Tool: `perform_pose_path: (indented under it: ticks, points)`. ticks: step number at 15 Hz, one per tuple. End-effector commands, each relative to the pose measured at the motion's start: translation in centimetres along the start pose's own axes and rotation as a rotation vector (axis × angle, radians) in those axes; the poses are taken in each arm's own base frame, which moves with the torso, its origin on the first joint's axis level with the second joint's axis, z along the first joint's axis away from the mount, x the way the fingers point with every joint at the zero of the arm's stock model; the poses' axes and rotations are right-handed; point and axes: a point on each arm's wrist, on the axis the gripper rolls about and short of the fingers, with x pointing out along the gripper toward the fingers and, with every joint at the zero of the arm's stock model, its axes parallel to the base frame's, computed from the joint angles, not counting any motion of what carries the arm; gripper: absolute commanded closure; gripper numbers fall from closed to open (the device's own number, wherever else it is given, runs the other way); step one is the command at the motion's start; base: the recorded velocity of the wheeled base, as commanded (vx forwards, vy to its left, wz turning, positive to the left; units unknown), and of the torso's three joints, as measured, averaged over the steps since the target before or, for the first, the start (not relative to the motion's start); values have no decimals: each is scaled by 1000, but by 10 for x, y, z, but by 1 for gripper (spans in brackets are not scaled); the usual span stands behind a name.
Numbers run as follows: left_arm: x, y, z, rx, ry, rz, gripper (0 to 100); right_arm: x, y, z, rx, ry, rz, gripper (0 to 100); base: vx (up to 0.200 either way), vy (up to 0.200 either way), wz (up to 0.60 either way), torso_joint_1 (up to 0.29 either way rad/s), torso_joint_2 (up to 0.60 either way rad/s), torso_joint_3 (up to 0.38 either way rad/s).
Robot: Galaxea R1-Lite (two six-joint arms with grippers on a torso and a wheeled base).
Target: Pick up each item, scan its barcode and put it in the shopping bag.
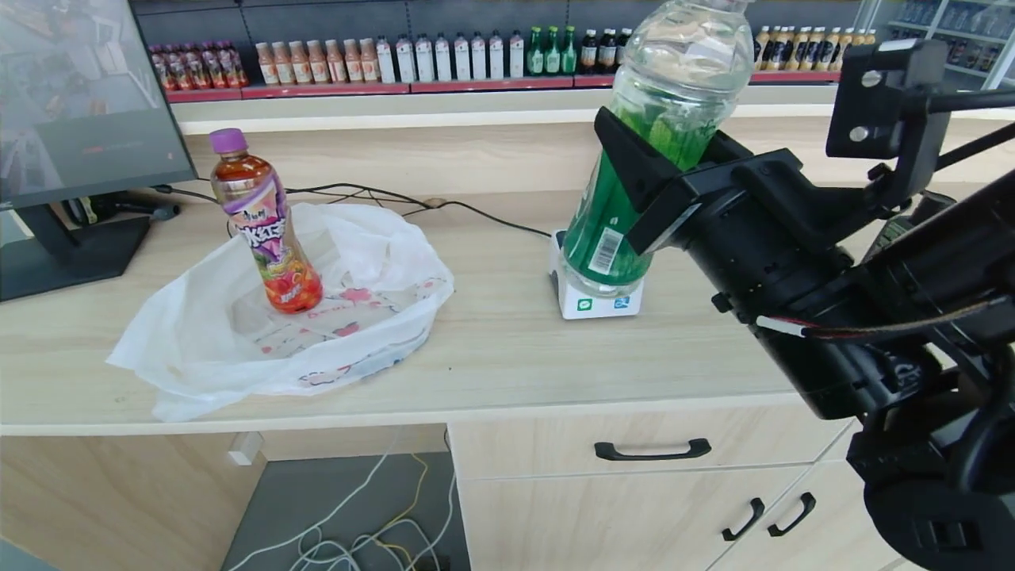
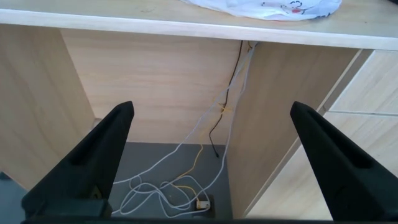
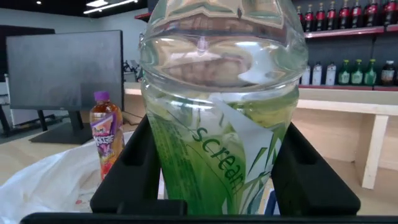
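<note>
One purple-capped bottle [image 1: 266,230] upright in white shopping bag [image 1: 190,333]; right gripper [image 3: 217,127] clamped on green-labelled bottle [image 1: 634,206], left gripper [image 2: 211,109] spread apart

Left: juice bottle [image 1: 266,230] in shopping bag [image 1: 198,341]; right: water bottle [image 1: 658,159] over scanner [image 1: 595,300].

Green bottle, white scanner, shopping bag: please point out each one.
green bottle [image 1: 593,214], head view, on its green label.
white scanner [image 1: 595,304], head view, on its front face.
shopping bag [image 1: 182,333], head view, on bare plastic at its left side.
</note>
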Motion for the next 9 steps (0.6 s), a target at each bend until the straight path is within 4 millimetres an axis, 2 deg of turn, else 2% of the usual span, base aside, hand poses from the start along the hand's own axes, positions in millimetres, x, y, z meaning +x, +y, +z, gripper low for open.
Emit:
perform_pose_path:
  ticks: [1,3,6,9]
  points:
    - [0,0,0,0,0,0,0,11,3,-12,-30,-3,49,100,0,0,0,0,0,0]
    - [0,0,0,-1,0,0,0,23,3,-19,-85,-35,103,100,0,0,0,0,0,0]
    - [0,0,0,-1,0,0,0,44,0,-43,-221,-73,188,100,0,0,0,0,0,0]
    - [0,0,0,0,0,0,0,49,-10,-61,-315,-57,191,100,0,0,0,0,0,0]
